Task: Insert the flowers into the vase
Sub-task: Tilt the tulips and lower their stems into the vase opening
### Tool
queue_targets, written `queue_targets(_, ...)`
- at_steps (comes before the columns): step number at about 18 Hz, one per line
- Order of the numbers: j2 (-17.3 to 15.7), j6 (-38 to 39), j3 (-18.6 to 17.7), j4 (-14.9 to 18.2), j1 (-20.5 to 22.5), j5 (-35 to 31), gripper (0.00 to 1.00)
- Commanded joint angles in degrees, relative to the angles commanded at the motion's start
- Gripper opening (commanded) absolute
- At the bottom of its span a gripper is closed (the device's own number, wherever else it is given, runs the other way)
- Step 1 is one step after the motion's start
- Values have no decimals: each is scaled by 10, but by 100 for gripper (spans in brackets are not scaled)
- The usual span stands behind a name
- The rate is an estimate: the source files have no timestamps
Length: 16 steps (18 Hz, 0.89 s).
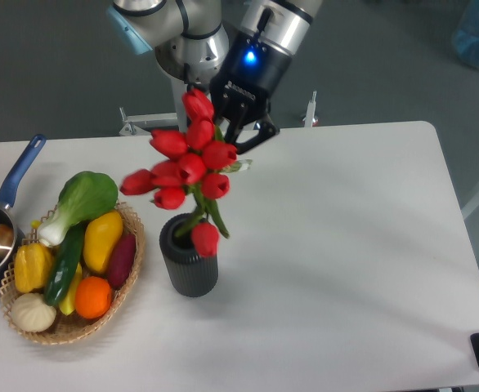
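Observation:
The flowers (186, 167), a bunch of red tulips with green stems, hang in the air above the vase (189, 263). My gripper (238, 131) is shut on their stems at the upper right of the bunch. One drooping tulip head and some leaves overlap the vase's round mouth. The vase is a short dark ribbed cylinder standing upright on the white table, left of centre. The stem ends poke out to the right, just below the gripper.
A wicker basket (129, 273) of fruit and vegetables sits just left of the vase. A blue-handled pot (6, 208) lies at the far left edge. The arm's base (194, 49) stands behind the table.

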<state>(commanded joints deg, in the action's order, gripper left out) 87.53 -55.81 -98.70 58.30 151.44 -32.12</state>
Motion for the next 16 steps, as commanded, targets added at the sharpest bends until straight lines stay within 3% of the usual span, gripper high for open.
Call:
queue_targets(5, 9, -6, -30, -38, 0, 97, 7)
queue_targets(11, 31, -62, -45, -39, 3, 183, 7)
queue_targets(16, 44, -90, -48, -40, 3, 203, 7)
